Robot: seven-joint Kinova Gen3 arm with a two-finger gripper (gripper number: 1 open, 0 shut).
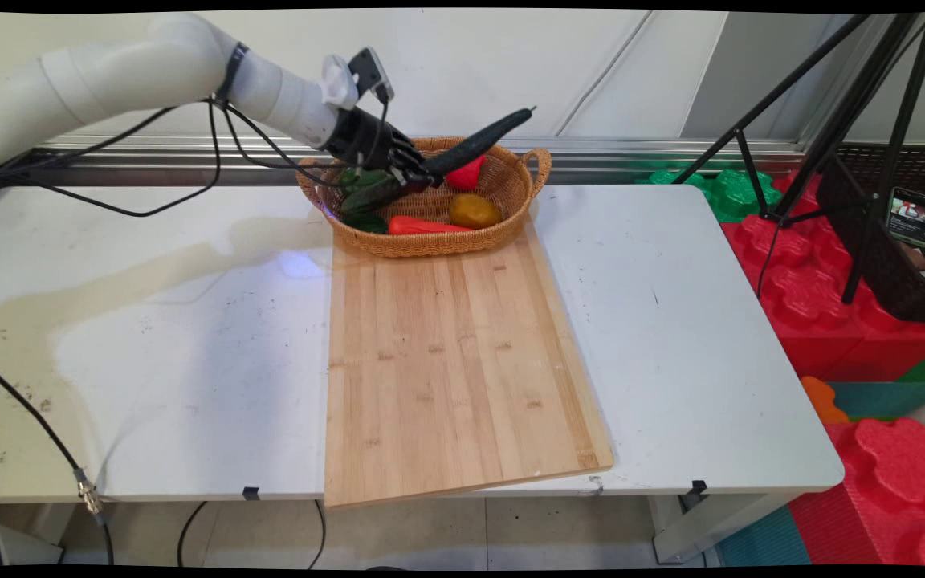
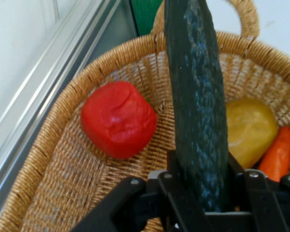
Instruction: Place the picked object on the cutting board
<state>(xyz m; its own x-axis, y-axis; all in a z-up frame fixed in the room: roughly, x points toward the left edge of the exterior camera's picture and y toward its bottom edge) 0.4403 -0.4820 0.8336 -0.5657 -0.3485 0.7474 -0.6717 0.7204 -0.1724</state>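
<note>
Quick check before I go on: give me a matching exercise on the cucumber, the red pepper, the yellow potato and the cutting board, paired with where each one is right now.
Things:
1. cucumber
2. red pepper
3. yellow potato
4. cutting board

Places:
A. in the basket, near its back wall
B. flat on the table, with the basket on its far end
C. clamped in the gripper, angled up over the basket
D. in the basket, next to the carrot

Pairs: 1-C, 2-A, 3-D, 4-B

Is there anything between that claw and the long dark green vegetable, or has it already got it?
Nothing is between them. The gripper is shut on the cucumber, holding it lifted and slanted above the wicker basket.
</note>
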